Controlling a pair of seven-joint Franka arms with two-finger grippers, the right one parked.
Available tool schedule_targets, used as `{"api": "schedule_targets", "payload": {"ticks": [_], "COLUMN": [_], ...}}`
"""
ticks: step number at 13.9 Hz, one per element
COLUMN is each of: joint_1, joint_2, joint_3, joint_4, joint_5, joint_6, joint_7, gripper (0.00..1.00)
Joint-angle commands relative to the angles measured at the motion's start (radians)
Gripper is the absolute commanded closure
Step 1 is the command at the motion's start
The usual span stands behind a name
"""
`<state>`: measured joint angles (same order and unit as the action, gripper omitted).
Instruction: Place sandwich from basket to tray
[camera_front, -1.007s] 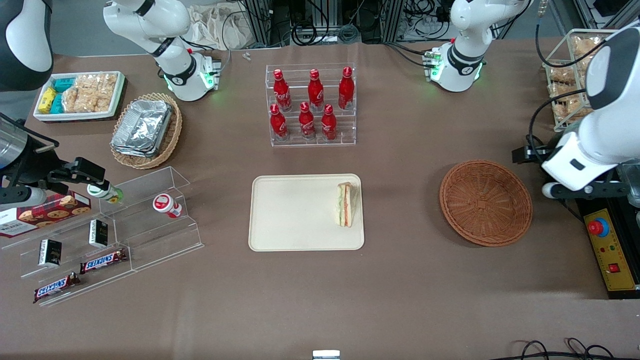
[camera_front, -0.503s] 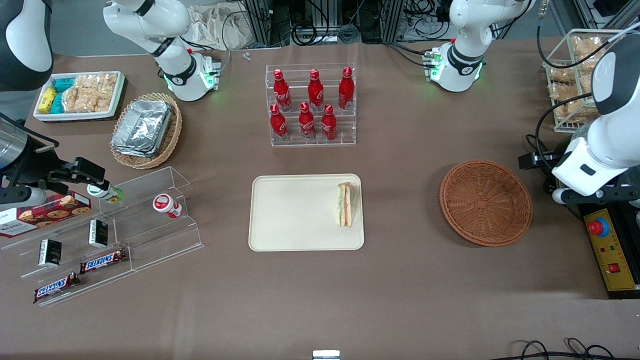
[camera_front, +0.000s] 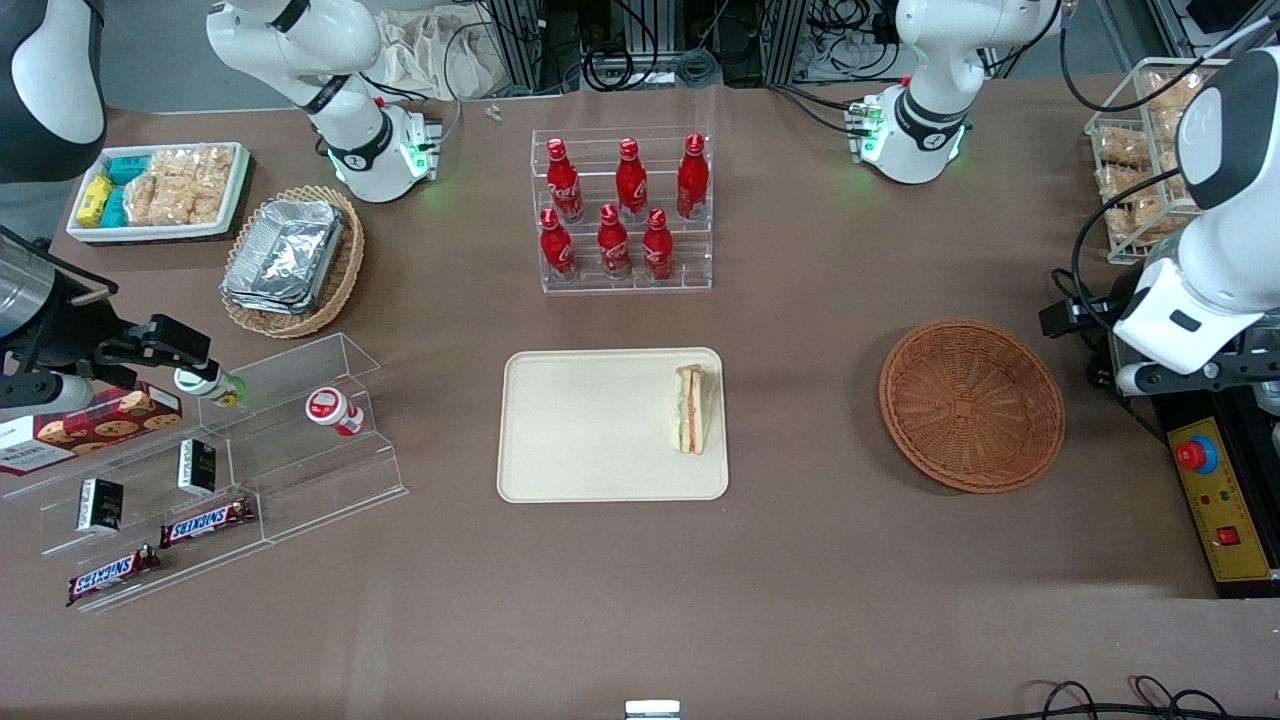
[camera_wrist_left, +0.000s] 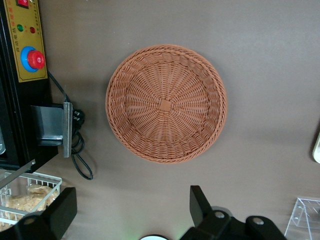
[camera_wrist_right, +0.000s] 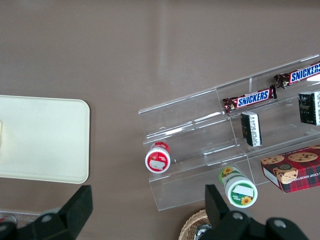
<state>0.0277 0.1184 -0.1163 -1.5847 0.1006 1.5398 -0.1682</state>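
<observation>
The sandwich (camera_front: 691, 408), a white wedge with orange-red and green layers, lies on the beige tray (camera_front: 590, 430) at the tray's end nearest the basket. The round reddish-brown wicker basket (camera_front: 971, 404) is empty; it also shows in the left wrist view (camera_wrist_left: 166, 103). My left gripper (camera_front: 1080, 345) hovers beside the basket toward the working arm's end of the table. It is open and empty, with its black fingers (camera_wrist_left: 201, 205) wide apart over bare table.
A rack of red bottles (camera_front: 622, 210) stands farther from the camera than the tray. A control box with a red button (camera_front: 1196, 455) and a wire rack of snacks (camera_front: 1135, 160) sit near the gripper. An acrylic shelf (camera_front: 250, 450) stands toward the parked arm's end.
My left arm has drawn a little away from the basket toward the working arm's end of the table. The sandwich, tray and basket have not moved.
</observation>
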Motion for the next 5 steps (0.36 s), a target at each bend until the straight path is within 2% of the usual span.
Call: {"api": "schedule_targets", "payload": {"ticks": [1, 5], "joint_1": [-0.015, -0.005], "joint_2": [0.004, 0.007], "joint_3": [0.026, 0.026], "joint_4": [0.027, 0.057], "joint_5": [-0.029, -0.053], "joint_6": [-0.001, -0.032], "joint_7": [0.006, 0.009], "gripper": [0.00, 0.00]}}
